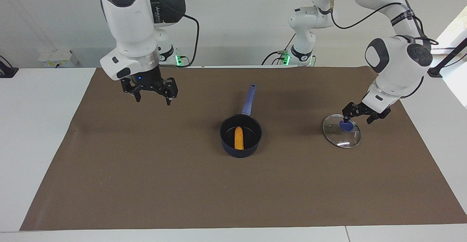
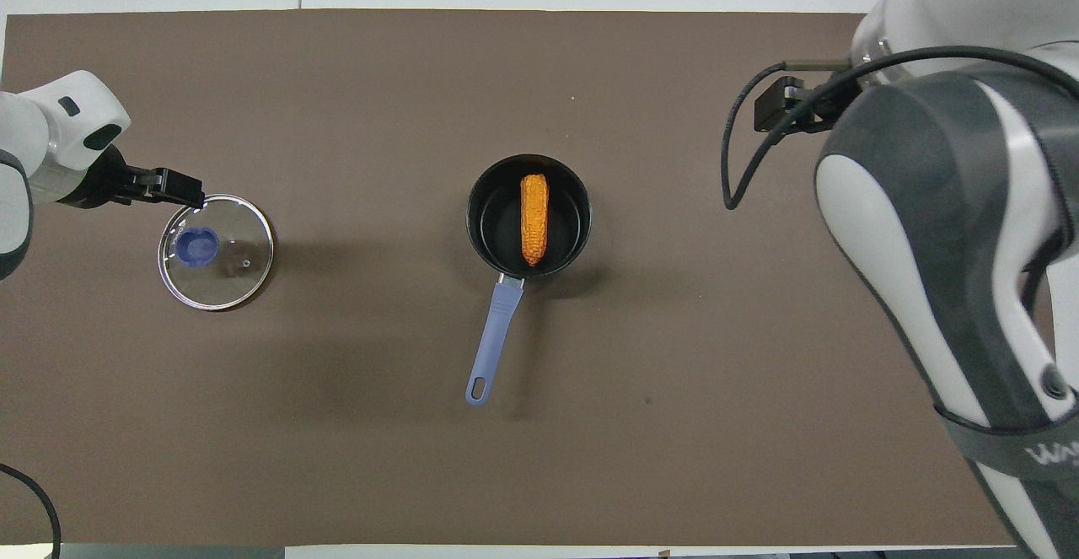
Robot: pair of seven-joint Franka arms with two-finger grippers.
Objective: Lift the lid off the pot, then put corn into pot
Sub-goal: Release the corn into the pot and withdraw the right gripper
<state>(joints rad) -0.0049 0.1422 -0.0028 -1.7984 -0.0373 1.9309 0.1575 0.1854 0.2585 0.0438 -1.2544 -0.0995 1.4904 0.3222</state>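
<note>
The small dark navy-blue saucepan (image 1: 240,135) with its long blue handle stands mid-desk on the brown mat (image 1: 146,169), uncovered. The orange-yellow bumpy corn cob (image 1: 239,138) lies inside it on the black bottom. The round clear glass lid (image 1: 341,131) with a blue knob lies flat on the mat toward the left arm's end of the desk, well apart from the saucepan. The left gripper (image 1: 356,116) hangs well above the lid, fingers spread and empty. The right gripper (image 1: 150,95) is raised over bare mat toward the right arm's end, fingers wide apart, holding nothing.
</note>
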